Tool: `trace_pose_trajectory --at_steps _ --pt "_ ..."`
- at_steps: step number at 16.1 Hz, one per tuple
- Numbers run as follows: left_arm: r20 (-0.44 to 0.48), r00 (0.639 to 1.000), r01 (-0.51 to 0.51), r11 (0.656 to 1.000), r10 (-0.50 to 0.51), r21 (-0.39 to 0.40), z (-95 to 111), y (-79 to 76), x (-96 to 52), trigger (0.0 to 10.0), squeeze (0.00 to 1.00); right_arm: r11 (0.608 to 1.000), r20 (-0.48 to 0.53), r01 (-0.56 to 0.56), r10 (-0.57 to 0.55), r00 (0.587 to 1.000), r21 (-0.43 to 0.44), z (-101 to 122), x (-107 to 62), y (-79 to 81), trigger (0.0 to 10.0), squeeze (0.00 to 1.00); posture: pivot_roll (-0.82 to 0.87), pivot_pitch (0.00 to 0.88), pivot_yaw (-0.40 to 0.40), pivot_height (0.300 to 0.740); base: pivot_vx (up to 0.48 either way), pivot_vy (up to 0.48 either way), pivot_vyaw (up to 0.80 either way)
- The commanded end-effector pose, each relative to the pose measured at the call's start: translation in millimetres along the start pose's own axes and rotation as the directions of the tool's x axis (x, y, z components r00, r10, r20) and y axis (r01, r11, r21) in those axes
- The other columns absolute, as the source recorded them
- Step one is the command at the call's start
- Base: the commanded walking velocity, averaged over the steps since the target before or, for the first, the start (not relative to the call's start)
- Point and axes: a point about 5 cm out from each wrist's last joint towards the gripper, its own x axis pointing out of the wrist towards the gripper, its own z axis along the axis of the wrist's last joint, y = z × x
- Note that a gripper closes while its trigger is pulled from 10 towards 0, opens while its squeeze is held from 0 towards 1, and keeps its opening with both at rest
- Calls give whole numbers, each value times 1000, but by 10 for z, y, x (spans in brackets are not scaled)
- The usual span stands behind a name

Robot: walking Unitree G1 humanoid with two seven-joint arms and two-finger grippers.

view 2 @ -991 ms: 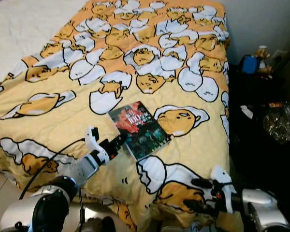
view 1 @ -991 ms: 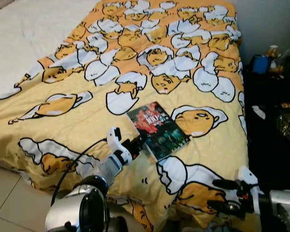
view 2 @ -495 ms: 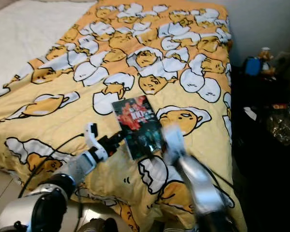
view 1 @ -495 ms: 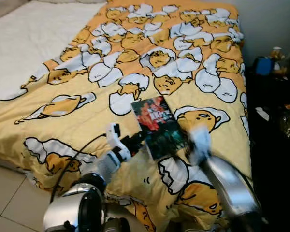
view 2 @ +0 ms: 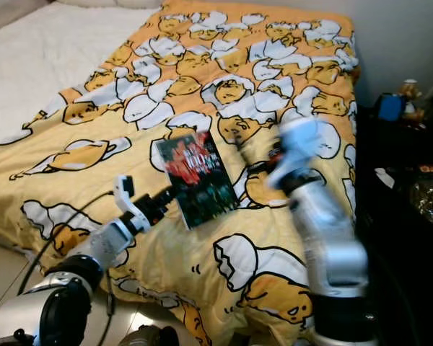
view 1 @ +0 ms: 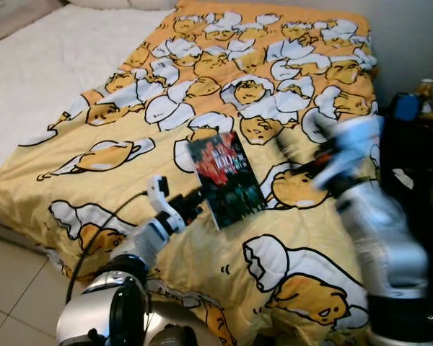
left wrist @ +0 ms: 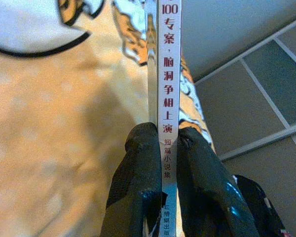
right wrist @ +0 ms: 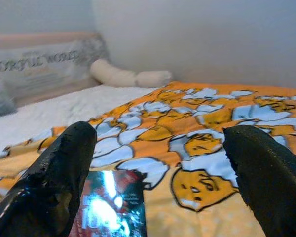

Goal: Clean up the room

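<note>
1. Where the yellow egg-print blanket (view 1: 130, 180) covers the bed, a dark-covered book (view 1: 226, 179) is held tilted above the blanket, its cover facing the robot.
2. The left gripper (left wrist: 163, 148) clamps the book's spine between its two black fingers (left wrist: 138, 177), around the middle of the book's left edge.
3. The right gripper (right wrist: 158, 163) hovers above the blanket to the right of the book, its fingers spread wide and holding nothing.
4. A dark stand (view 1: 418, 166) with small items sits beside the blanket's right edge.
</note>
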Motion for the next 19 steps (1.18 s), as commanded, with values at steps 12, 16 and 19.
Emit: trace_pose_trajectory --at_steps 12,16,19 --pt "100 933 300 898 -347 322 631 -704 -316 0 0 982 -118 175 -167 979 67 -357 -81 -67 10000 0 -81 0 97 740 0 0 0" --pt "36 944 282 863 -327 419 729 -765 -592 0 0 983 -116 124 -109 987 134 -438 -102 -277 10000 0 -35 0 68 740 0 0 0" --pt "135 982 6 746 -129 666 854 -815 -615 9529 0 967 -131 234 -221 967 99 -580 -131 -268 10000 0 -17 0 62 740 0 0 0"
